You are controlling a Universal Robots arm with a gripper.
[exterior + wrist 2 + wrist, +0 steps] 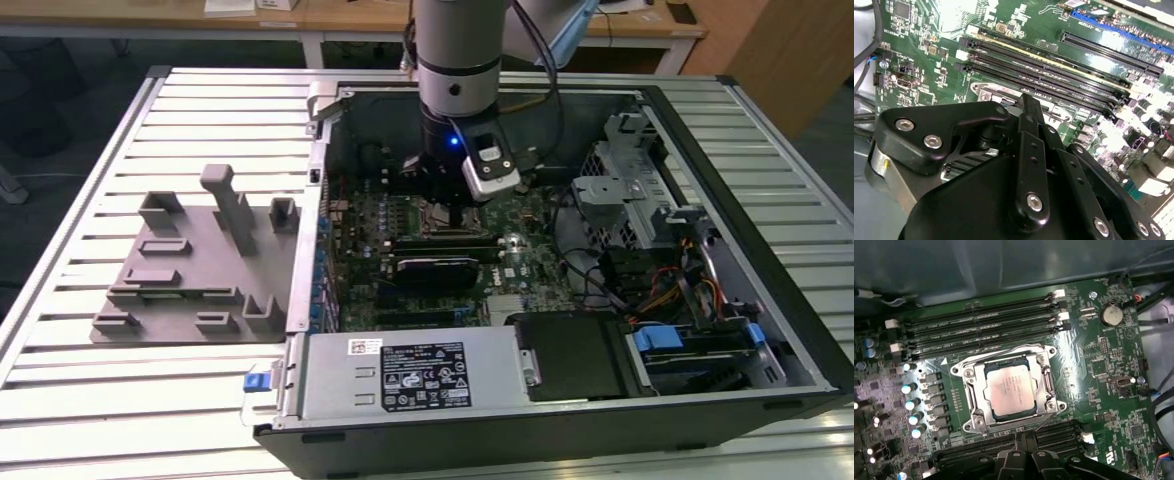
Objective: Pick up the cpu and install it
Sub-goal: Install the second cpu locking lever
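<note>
The cpu (1010,388), a flat silver square with a thin pale rim, lies level inside the silver socket frame (1046,385) on the green motherboard in the first wrist view. My gripper (1024,440) hangs above the board just beside the socket, its two black fingers drawn together with nothing between them, and apart from the cpu. In the second wrist view the gripper (1026,102) points down at the board next to the memory slots. The exterior view has the gripper (454,212) low inside the open computer case (747,150), over the middle of the board.
Long black memory slots (984,325) run on both sides of the socket. A coin cell (1111,315) sits farther off. A grey plastic tray (200,260) with upright blocks lies at the exterior view's left of the case. The power supply (414,375), drive bays and cables crowd the case's near and right sides.
</note>
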